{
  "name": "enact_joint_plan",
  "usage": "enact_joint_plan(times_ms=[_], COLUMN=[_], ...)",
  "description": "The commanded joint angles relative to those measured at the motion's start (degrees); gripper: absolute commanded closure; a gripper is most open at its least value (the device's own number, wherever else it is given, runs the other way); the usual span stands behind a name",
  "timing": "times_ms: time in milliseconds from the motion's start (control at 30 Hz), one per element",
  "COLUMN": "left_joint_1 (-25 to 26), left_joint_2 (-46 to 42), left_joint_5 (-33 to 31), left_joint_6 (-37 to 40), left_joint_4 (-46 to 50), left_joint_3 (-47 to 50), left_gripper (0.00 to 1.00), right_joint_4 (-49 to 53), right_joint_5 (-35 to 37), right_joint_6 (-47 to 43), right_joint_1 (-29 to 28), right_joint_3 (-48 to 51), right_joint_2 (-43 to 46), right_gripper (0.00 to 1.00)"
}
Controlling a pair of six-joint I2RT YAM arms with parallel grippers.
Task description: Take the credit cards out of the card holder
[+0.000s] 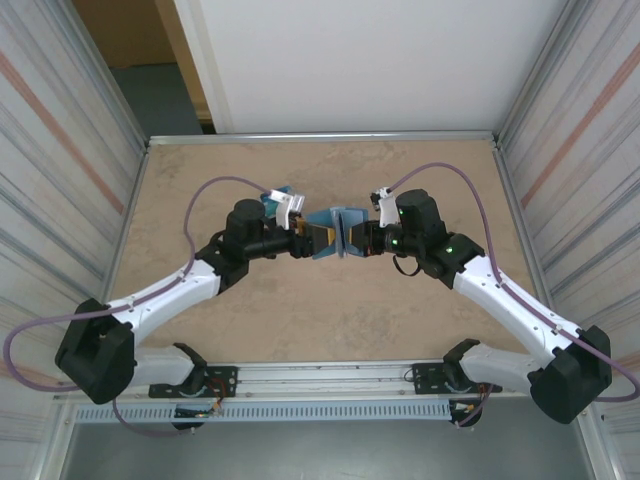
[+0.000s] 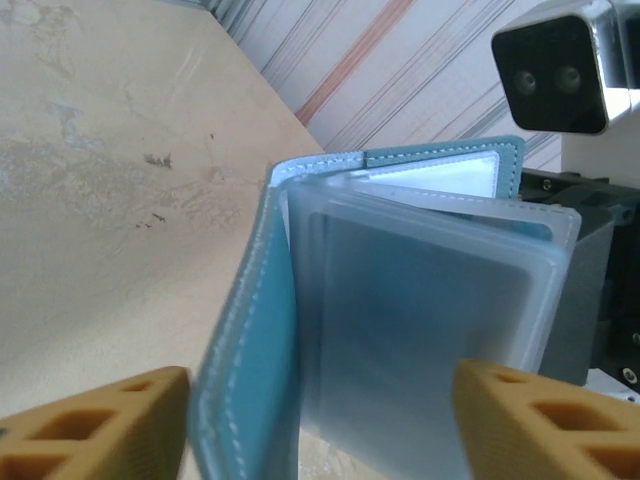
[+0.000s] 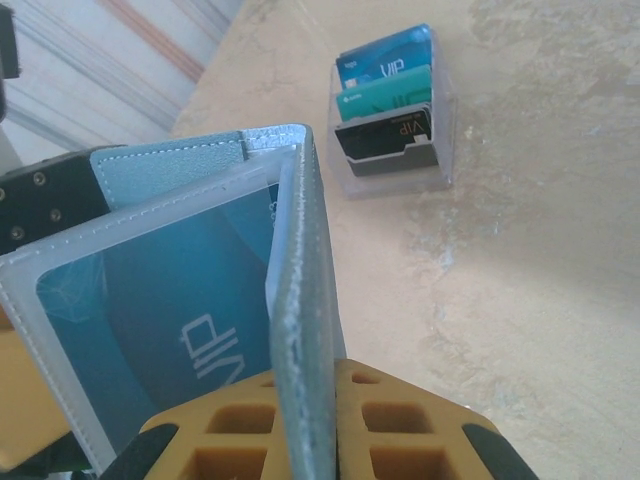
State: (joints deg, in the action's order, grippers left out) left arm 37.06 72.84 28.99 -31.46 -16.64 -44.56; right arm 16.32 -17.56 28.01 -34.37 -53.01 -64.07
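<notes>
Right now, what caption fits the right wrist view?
Right tool clamps the open card holder, a VIP card sleeved inside; three more cards sit beyond.

top: looking down from above and behind the arm bases [image 1: 195, 380], far off, taking in the whole table [image 1: 330, 320] | left wrist: facing right, sitting very near the holder [image 2: 420, 330], catching the right wrist camera [image 2: 560, 65] | right wrist: facing left, skimming the holder's edge, cards [image 3: 388, 90] lying beyond | shared: all three are seeing the holder

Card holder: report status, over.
Right gripper shut on cover of teal-blue bifold card holder. Left gripper open, straddling it. Teal VIP credit card inside clear sleeve. No obstruction seen.
</notes>
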Motion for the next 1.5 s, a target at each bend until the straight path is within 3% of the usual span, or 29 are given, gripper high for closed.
enact_joint_plan(times_ms=[0, 333, 433, 633, 800, 900, 967, 1000, 1100, 1233, 1333, 1467], left_joint_1=[-0.3, -0.3, -0.3, -0.2, -0.3, -0.2, -0.2, -0.2, 0.0, 0.4, 0.5, 0.8], left_joint_2=[-1.1, 0.9, 0.9, 2.1, 2.9, 3.5, 3.9, 3.9, 3.5, 3.0, 4.4, 8.1], left_joint_5=[0.8, 2.7, 2.7, 1.5, 0.2, 0.2, -0.1, -0.5, -2.9, -7.5, -9.5, -7.3], left_joint_6=[-0.6, -1.6, -1.4, -0.7, 0.4, 0.7, 0.8, 1.0, 2.1, 2.5, 0.2, -4.8], left_joint_4=[-1.7, -4.2, -4.1, -3.0, -1.8, -1.7, -1.1, -0.6, 2.5, 8.5, 13.1, 12.5], left_joint_3=[1.0, 0.5, 0.5, 0.3, 0.6, 0.7, 0.9, 0.9, 0.9, 0.7, 0.2, 1.3], left_gripper=[0.19, 0.01, 0.02, 0.28, 0.37, 0.52, 0.69, 0.77, 0.94, 1.00, 1.00, 1.00], right_joint_4=[0.0, 1.5, 1.3, -0.1, -1.3, -1.4, -0.8, -0.1, 3.7, 10.0, 13.3, 14.4], right_joint_5=[1.2, 2.6, 2.4, -0.3, -3.5, -3.9, -3.5, -2.5, 1.8, 10.4, 15.6, 19.1], right_joint_6=[1.2, 2.0, 2.3, 3.3, 3.9, 4.1, 4.0, 4.1, 4.3, 5.1, 6.2, 7.6], right_joint_1=[0.4, -0.3, -0.3, -0.5, -0.5, -0.3, -0.3, -0.2, 0.0, -0.2, -0.8, -3.7], right_joint_3=[-1.2, -2.1, -2.3, -2.6, -2.2, -1.6, -1.2, -1.1, -1.3, -2.1, -3.0, -4.1], right_joint_2=[-0.4, -1.6, -1.9, -2.6, -2.5, -2.1, -2.0, -2.1, -2.0, -1.9, -2.5, -4.9], right_gripper=[0.93, 0.93, 0.93, 0.93, 0.91, 0.87, 0.78, 0.67, 0.51, 0.38, 0.37, 0.37])
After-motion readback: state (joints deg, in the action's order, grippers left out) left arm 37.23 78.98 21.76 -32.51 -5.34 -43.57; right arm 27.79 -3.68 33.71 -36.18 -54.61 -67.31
